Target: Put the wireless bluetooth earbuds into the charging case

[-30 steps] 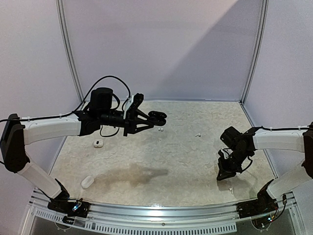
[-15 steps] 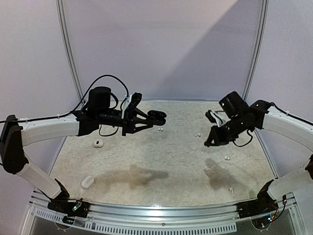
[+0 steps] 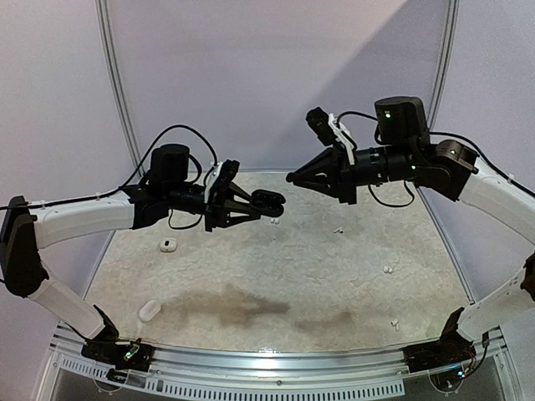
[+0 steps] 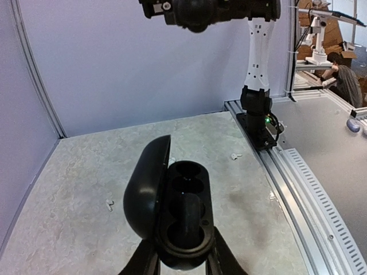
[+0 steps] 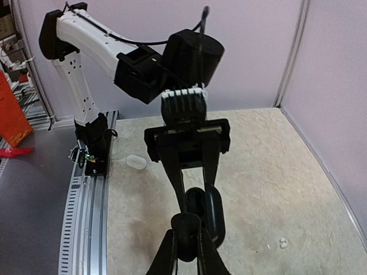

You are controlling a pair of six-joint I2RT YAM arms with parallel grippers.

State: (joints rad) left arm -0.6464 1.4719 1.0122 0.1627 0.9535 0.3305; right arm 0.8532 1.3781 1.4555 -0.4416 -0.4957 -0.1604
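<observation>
My left gripper (image 4: 179, 260) clamps the open charging case (image 4: 183, 223) in mid-air. I must square my right gripper (image 5: 184, 247), pinched on what seems a black earbud (image 5: 185, 224), over a well and approach slowly.

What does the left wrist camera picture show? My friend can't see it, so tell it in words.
A black charging case, its lid open to the left, is gripped between the left gripper's two fingers at the bottom. Beneath it is a pale speckled table with two tiny white earbuds lying apart, and the right arm reaches across the top.
</observation>
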